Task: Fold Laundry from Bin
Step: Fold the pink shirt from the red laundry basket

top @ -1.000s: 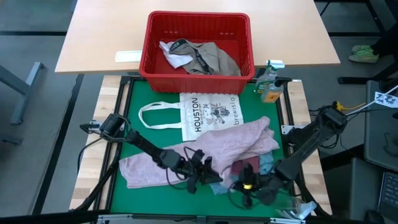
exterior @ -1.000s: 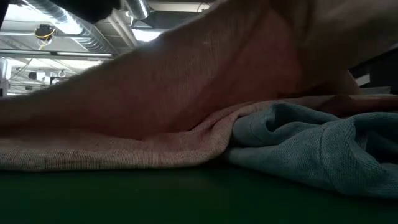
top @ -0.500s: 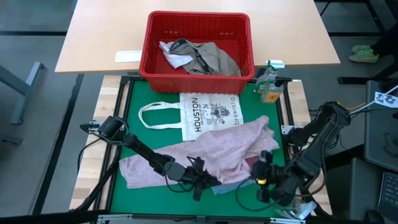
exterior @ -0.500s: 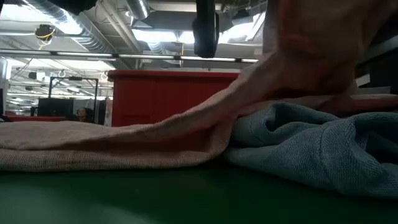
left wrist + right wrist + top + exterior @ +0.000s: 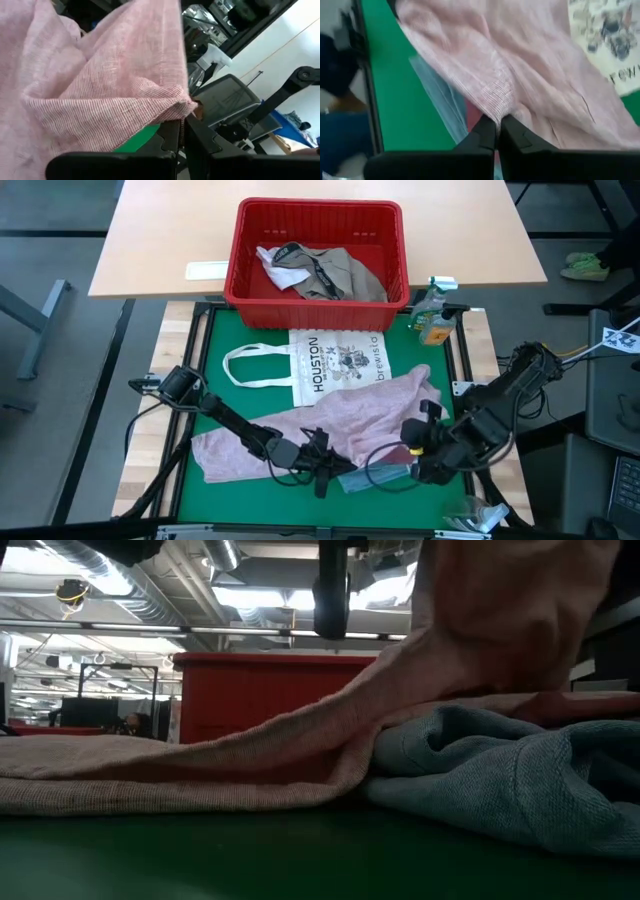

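Low in the frame both pincers, left (image 5: 322, 471) and right (image 5: 415, 452), are clamped on the pale pink garment (image 5: 345, 425), spreading it; next, flattening it calls for pulling apart, while more laundry (image 5: 325, 272) waits in the bin (image 5: 248, 295) at top.

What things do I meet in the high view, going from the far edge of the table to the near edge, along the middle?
Red bin → white tote bag → pink garment → left gripper, shut on the pink garment's near edge.
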### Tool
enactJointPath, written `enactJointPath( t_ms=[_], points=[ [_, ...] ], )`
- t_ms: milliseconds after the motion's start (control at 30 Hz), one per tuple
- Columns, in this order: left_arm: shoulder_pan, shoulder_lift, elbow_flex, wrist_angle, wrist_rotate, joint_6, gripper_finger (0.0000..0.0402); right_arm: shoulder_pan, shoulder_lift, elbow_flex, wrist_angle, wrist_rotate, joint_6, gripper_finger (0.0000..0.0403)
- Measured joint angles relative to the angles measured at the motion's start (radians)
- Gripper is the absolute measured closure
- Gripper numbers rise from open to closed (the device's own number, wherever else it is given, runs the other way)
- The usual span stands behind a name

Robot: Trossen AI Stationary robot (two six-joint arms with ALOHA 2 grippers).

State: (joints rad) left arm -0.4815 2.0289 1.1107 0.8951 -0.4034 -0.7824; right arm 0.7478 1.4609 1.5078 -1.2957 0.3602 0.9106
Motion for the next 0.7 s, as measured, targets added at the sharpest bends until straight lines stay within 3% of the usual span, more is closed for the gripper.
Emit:
enactJointPath(
  t_ms=[167, 300, 467, 700],
  points=[
    [0.004, 0.0, 0.0, 0.009, -0.014, 0.0, 0.0391, -0.031, 0.002, 0.031, -0.142, -0.061, -0.004, 0.04],
    [0.006, -0.001, 0.002, 0.017, -0.021, 0.0, 0.0391, -0.03, 0.002, 0.108, -0.224, -0.031, -0.004, 0.04],
    [0.005, -0.004, 0.003, 0.028, -0.017, -0.001, 0.0391, -0.028, 0.003, 0.23, -0.226, -0.025, -0.046, 0.0399],
    [-0.004, -0.004, 0.003, 0.055, 0.006, -0.001, 0.0391, -0.029, 0.003, 0.348, -0.164, -0.174, -0.128, 0.0398]
  ],
)
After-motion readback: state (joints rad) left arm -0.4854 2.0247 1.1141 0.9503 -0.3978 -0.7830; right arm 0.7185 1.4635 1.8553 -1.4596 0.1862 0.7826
